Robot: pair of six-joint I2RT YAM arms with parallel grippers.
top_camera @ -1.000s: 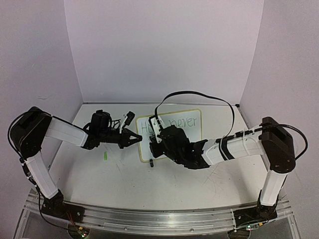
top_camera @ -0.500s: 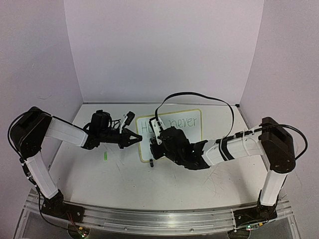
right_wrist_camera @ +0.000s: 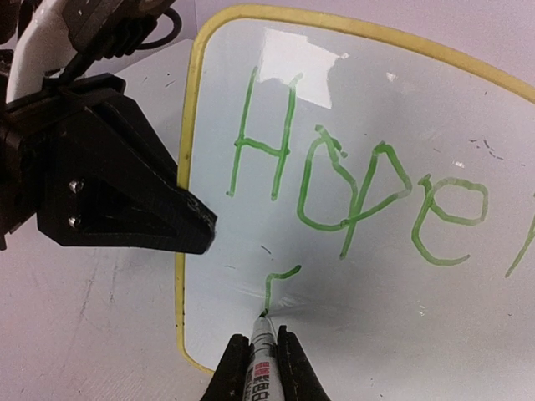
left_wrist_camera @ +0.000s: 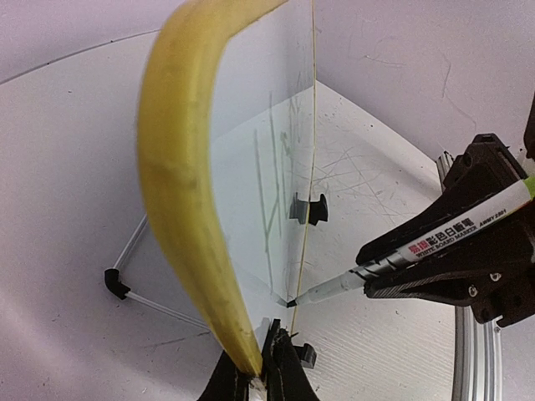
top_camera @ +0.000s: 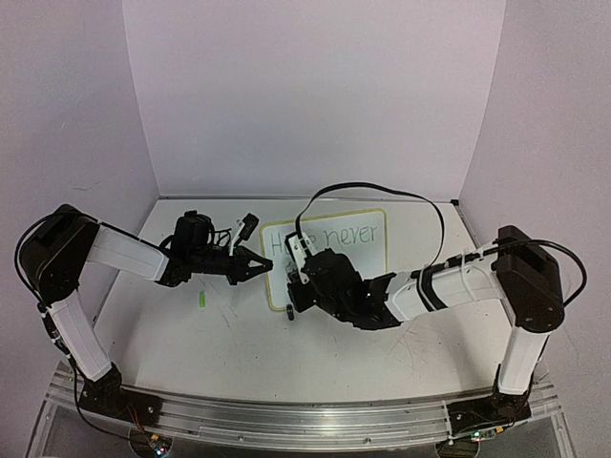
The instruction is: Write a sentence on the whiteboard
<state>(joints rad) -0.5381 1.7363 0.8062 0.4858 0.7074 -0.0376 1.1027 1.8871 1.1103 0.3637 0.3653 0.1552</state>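
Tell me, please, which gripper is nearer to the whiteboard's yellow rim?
Left. The left gripper is clamped on the whiteboard's rim; the right gripper holds a marker just inside that rim.

Glossy whiteboard (right_wrist_camera: 351,276), matt black plastic left gripper (right_wrist_camera: 201,227), scuffed table (top_camera: 229,343).

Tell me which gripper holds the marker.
The right gripper holds the marker, tip on the whiteboard; the left gripper only clamps the whiteboard's yellow rim.
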